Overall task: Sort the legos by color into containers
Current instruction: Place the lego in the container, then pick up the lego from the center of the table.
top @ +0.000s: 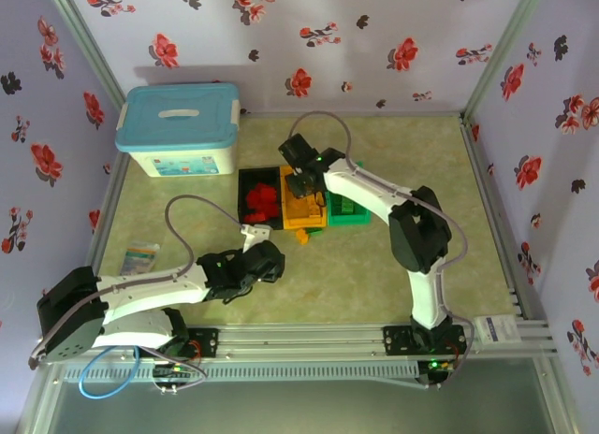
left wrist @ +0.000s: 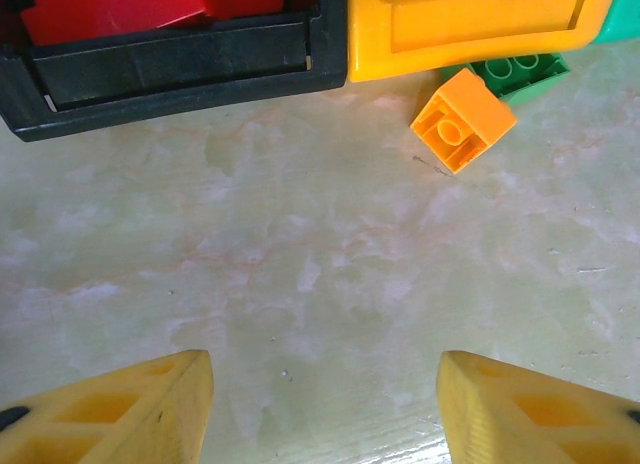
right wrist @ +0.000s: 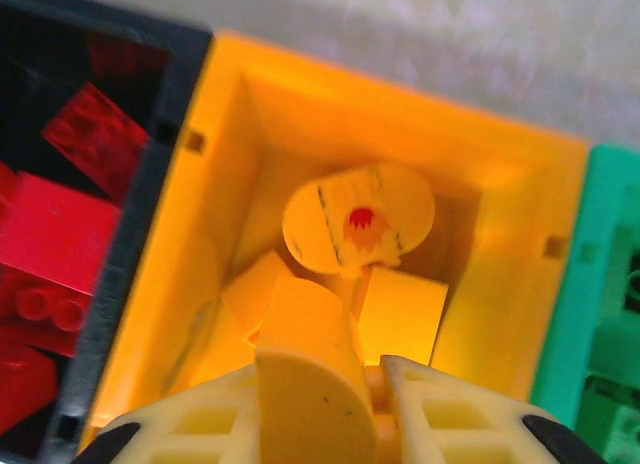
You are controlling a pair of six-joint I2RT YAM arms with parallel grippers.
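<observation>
My right gripper (right wrist: 372, 384) hangs over the orange container (right wrist: 505, 174) and is opening around an orange-yellow curved lego (right wrist: 305, 384). Below it in that container lie orange legos (right wrist: 402, 312) and a round yellow piece with a red flame print (right wrist: 358, 219). The black container (left wrist: 170, 74) holds red legos (left wrist: 110, 9); the green container (top: 348, 209) stands on the right of the row. An orange lego (left wrist: 462, 119) and a green lego (left wrist: 520, 72) lie on the table in front of the orange container (left wrist: 480, 29). My left gripper (left wrist: 325, 384) is open over bare table, short of them.
A large white box with a light-blue lid (top: 180, 130) stands at the back left. A small printed packet (top: 138, 256) lies by the left edge. Flowered walls enclose the table on three sides.
</observation>
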